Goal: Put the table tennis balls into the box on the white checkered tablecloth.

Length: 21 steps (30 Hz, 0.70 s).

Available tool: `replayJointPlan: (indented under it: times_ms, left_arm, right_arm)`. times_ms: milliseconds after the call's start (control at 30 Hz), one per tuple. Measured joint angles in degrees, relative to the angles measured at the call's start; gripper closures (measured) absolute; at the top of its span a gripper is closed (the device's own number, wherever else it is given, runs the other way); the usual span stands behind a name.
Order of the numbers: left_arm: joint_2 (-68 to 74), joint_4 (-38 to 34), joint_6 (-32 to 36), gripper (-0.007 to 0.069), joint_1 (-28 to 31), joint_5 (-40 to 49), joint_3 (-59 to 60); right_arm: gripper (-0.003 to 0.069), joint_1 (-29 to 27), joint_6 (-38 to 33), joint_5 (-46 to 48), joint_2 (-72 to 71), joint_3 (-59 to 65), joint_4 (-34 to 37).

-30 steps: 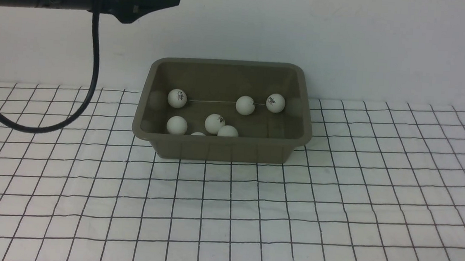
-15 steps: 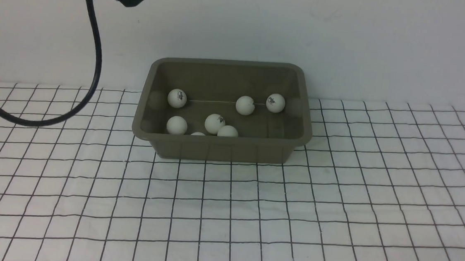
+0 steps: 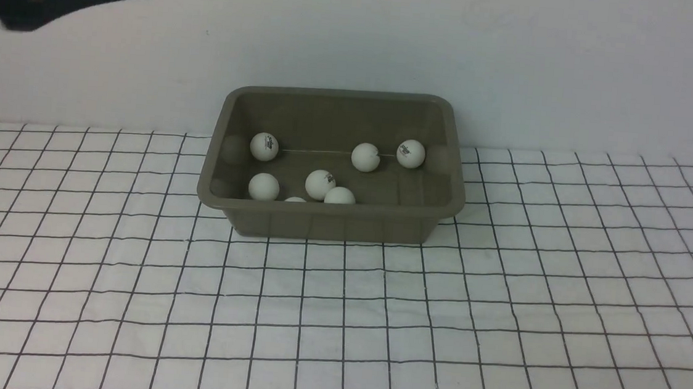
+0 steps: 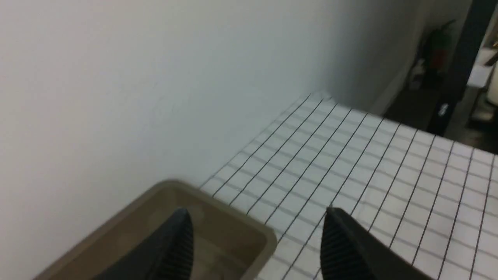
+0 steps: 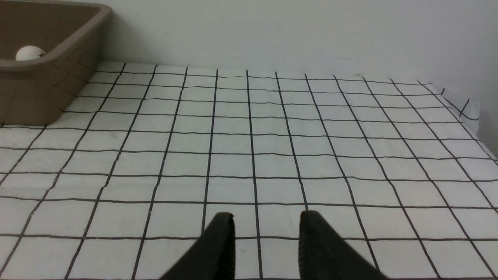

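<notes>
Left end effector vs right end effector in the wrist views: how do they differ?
1. Gap: the left end effector has its fingers set wide apart; the right end effector has them drawn much closer.
2. Place: the left hangs high in front of the box; the right sits low over bare white checkered tablecloth, beside the box.
Shared: black fingers, nothing between them.

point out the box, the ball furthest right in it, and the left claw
box (image 3: 331, 225), front view, on its near outer wall
ball furthest right (image 3: 411, 154), front view, on the middle of the ball
left claw (image 4: 256, 233), left wrist view, midway between its two dark fingertips, which stand apart with nothing between them
</notes>
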Motion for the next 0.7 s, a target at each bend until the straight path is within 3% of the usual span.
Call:
replayJointPlan:
  times_ms: [33, 100, 233, 300, 467, 700]
  left_arm:
    - [-5.44, 8.88, -10.78, 0.0220, 0.00, 1.85, 0.00]
    - [-11.31, 16.22, -20.85, 0.0220, 0.00, 3.81, 0.48]
    - [-23.10, 29.45, -34.13, 0.0220, 0.00, 2.64, 6.86]
    - [-33.09, 37.17, -40.25, 0.0220, 0.00, -4.61, 19.37]
    - [-45.30, 41.93, -40.82, 0.0220, 0.00, -16.73, 40.02]
    - [-52.93, 47.94, -41.62, 0.0220, 0.14, -26.40, 58.18]
  right_arm:
    - [0.0435, 0.00, 0.00, 0.00, 0.00, 0.00, 0.00]
    - [0.0435, 0.00, 0.00, -0.02, 0.00, 0.00, 0.00]
    - [0.0435, 0.00, 0.00, -0.02, 0.00, 0.00, 0.08]
    - [0.0435, 0.00, 0.00, -0.02, 0.00, 0.02, 0.07]
    - [0.0435, 0.00, 0.00, -0.02, 0.00, 0.02, 0.09]
    - [0.0435, 0.00, 0.00, -0.06, 0.00, 0.02, 0.09]
